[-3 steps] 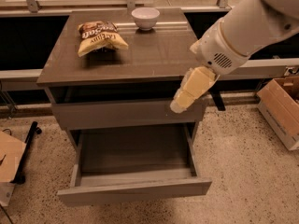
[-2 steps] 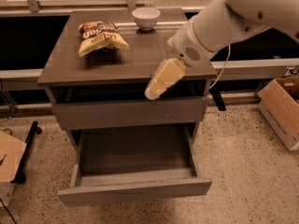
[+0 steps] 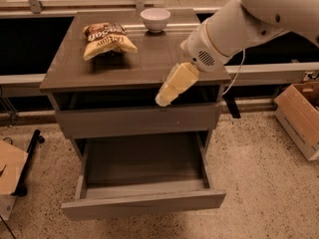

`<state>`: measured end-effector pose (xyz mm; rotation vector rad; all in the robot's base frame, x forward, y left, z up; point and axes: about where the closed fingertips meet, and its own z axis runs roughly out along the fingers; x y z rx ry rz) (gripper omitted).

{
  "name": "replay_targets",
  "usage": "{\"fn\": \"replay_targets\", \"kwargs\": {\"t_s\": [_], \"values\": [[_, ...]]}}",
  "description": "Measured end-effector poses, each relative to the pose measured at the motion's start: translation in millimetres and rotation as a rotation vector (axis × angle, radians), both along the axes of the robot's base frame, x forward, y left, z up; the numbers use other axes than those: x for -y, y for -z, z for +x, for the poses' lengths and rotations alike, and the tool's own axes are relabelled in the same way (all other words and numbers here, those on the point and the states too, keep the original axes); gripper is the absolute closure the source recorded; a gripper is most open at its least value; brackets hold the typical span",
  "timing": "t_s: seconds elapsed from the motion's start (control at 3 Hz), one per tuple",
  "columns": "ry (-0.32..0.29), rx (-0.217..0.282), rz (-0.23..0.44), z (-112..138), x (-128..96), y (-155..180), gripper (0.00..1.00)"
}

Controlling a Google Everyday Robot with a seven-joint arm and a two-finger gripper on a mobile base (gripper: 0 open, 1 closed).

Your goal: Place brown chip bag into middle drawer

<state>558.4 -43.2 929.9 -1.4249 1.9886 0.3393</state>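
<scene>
The brown chip bag point(image 3: 107, 40), tan-yellow with a dark brown band, lies on the back left of the cabinet top point(image 3: 99, 73). The middle drawer point(image 3: 144, 203) is pulled out below, its grey floor bare. My gripper point(image 3: 171, 86) hangs from the white arm over the front right of the cabinet top, pointing down and left, well to the right of the bag and above the open drawer. It holds nothing that I can see.
A white bowl point(image 3: 155, 19) stands at the back of the top, right of the bag. The uppermost drawer front point(image 3: 137, 121) is closed. A cardboard box point(image 3: 301, 116) sits on the floor at right, and flat cardboard point(image 3: 10, 173) lies at left.
The arm and gripper have swung left across the cabinet's front edge, closer to the bag. The bag, bowl and drawer have not moved.
</scene>
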Motion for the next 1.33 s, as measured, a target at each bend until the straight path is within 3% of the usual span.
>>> {"fn": "replay_targets", "kwargs": {"t_s": [0.33,1.0,1.33], "values": [[0.026,0.016,0.057,13,-18,4,0.00],[0.074,0.121,0.234,109,-86,15,0.00],[0.072,0.142,0.275,144,-111,22,0.00]]}}
